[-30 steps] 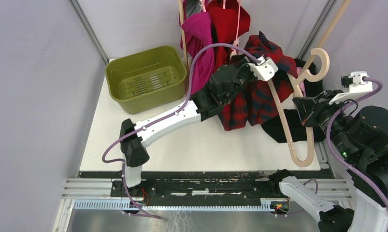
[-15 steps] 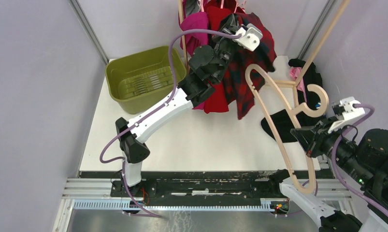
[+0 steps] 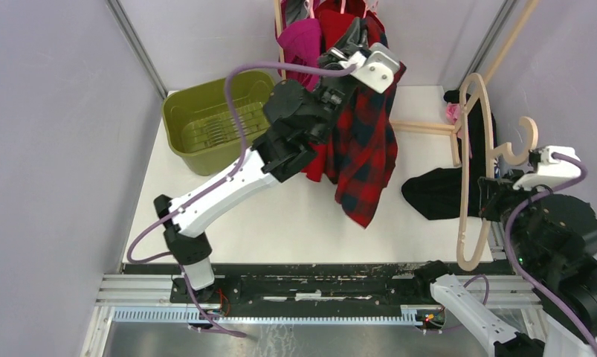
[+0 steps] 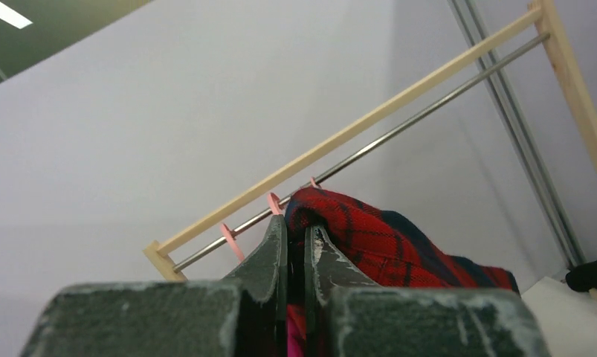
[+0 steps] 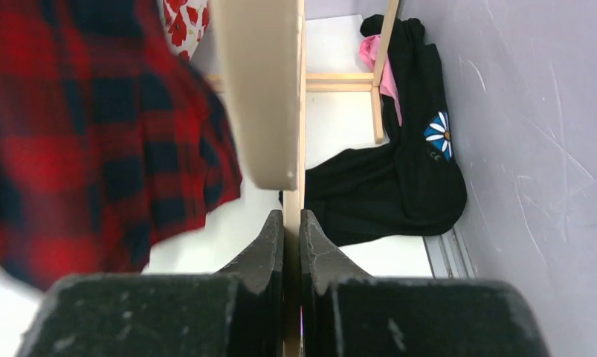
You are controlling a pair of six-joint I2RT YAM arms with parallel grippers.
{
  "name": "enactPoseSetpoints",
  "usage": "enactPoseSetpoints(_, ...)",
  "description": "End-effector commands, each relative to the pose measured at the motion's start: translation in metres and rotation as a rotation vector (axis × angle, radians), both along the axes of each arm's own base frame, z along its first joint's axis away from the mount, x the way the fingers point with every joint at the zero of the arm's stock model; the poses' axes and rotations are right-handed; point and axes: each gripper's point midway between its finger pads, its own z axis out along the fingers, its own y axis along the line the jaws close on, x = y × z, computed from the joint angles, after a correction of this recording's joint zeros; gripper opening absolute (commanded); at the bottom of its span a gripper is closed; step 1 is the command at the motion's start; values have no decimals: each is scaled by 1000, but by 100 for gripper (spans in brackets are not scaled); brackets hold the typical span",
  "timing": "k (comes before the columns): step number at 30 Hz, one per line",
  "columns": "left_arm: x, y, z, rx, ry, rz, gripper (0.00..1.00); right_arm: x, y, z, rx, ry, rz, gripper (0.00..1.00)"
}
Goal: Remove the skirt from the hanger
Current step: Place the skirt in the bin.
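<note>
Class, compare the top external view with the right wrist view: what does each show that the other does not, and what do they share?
Only the top external view shows the olive-green basin and the left arm holding the plaid skirt up, apart from the wooden hanger. Only the right wrist view shows the daisy print on the black garment, and the right gripper close up, jaws shut on the hanger's edge. Both show the skirt, the hanger and the black garment.

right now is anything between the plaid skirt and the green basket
The hanging magenta and red garments, and the left arm itself: its jaws are shut on the plaid skirt, and its forearm crosses the gap to the green basket. The wooden hanger is clear.
</note>
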Motion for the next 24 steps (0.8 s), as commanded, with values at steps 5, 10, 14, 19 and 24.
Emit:
enactPoseSetpoints(5, -104, 195, 159, -439, -256, 30, 3, 59, 11, 31, 47, -160, -69, 1)
enactPoseSetpoints(10, -131, 260, 175, -493, -276, 93, 3, 80, 26, 31, 36, -145, -27, 1)
enactPoseSetpoints(14, -128, 288, 163, -448, -247, 243, 3, 93, 35, 37, 36, -158, 2, 1)
enactPoseSetpoints(19, -126, 300, 150, -441, -210, 294, 3, 108, 50, 45, 51, -158, 51, 1)
enactPoseSetpoints(24, -109, 279, 146, -372, -184, 322, 3, 120, 60, 48, 53, -156, 78, 1)
